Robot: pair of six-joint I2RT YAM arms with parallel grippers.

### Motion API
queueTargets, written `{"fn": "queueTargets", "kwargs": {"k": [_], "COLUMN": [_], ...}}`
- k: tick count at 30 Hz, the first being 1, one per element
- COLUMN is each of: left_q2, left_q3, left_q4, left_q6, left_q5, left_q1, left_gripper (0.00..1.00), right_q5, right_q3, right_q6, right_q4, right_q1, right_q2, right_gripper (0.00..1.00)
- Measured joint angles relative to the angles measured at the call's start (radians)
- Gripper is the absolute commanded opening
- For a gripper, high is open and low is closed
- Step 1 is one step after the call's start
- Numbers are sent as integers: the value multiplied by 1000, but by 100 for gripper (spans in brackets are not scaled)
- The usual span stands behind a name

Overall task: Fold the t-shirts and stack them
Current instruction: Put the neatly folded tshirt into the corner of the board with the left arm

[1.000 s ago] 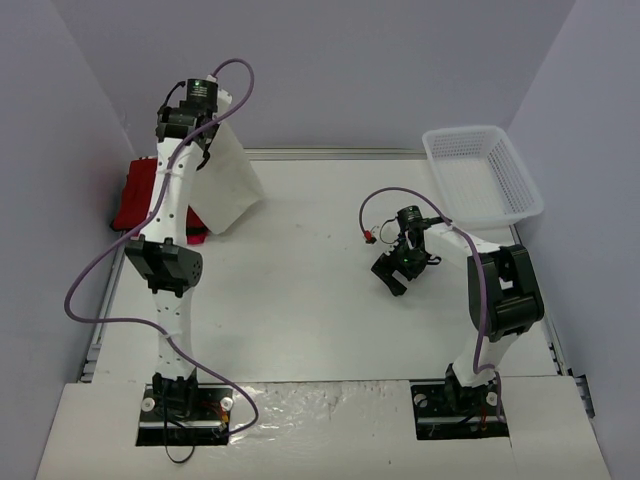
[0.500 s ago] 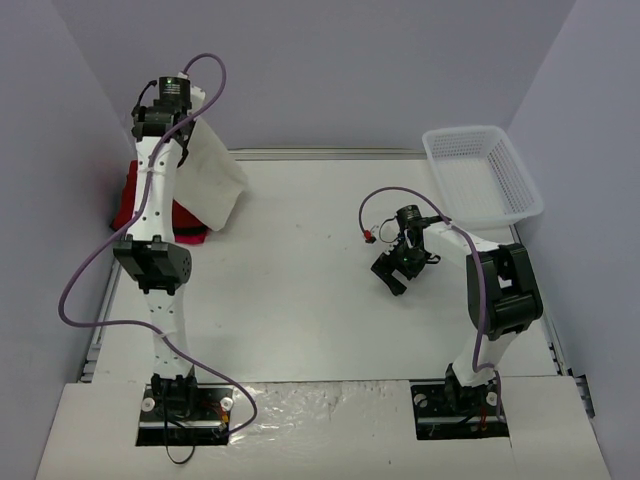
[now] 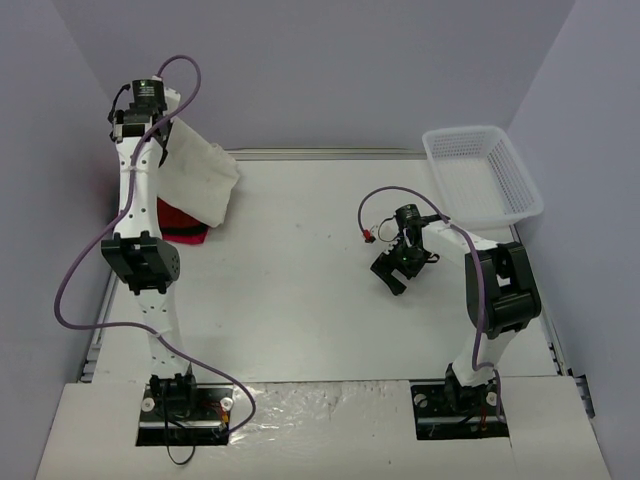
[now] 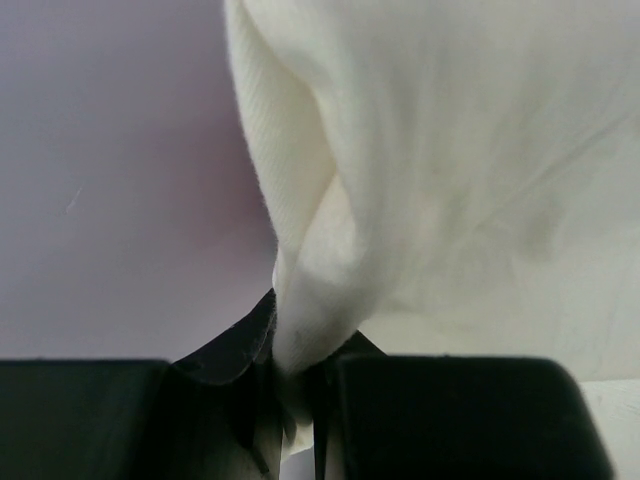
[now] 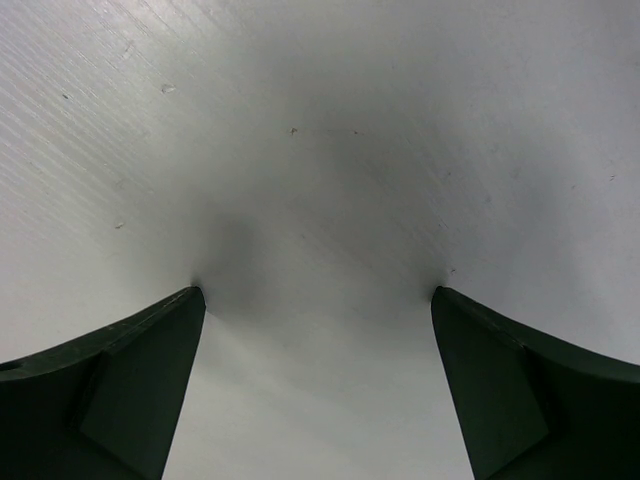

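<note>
Top external view: the left arm reaches up high over the far left corner of the surface (image 3: pixel 300 290), and its end effector (image 3: pixel 168 118) is pressed together on a bunched edge of the cream-white t-shirt (image 3: pixel 197 178). The shirt hangs from that pinch in a loose, wrinkled drape, slanting down and to the right. Its lower end lies in front of the red t-shirts (image 3: pixel 180 222), which sit as a flat bundle at the far left edge of the surface. Whether the hanging cloth touches the red bundle cannot be told.

From the left wrist view, the left end effector (image 4: pixel 300 400) shows dark fingers (image 4: pixel 440 415) closed tight on a narrow fold of the cream-white t-shirt (image 4: pixel 450 150), with the rest of the cloth billowing above them.

Well apart, right of the middle of the surface, the right end effector (image 3: pixel 392 278) hangs low, pointing downward. The right wrist view shows the right end effector (image 5: pixel 318 300) with its fingers (image 5: pixel 130 380) spread wide over bare surface and nothing between them. A white mesh basket (image 3: pixel 470 132) sits at the far right corner.
</note>
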Motion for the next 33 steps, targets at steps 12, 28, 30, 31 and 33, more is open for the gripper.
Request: {"fn": "queueTargets", "kwargs": {"k": [12, 28, 30, 31, 33], "left_q2": [13, 145, 157, 158, 158], "left_q3": [-77, -149, -149, -149, -149], "left_q4": [100, 274, 294, 300, 317], "left_q6": [51, 131, 137, 141, 143], "left_q5": [20, -18, -44, -55, -71], "left_q1": [103, 124, 125, 126, 127], "left_gripper": [2, 45, 54, 55, 57], "right_q5": [4, 3, 2, 0, -4], "right_q3": [9, 25, 26, 26, 26], "right_q6": [7, 15, 15, 15, 15], "right_q4": [-3, 2, 4, 5, 8], "right_q1": [-5, -40, -46, -50, -57], "right_q2": [10, 27, 28, 28, 28], "right_gripper": [93, 93, 93, 93, 93]}}
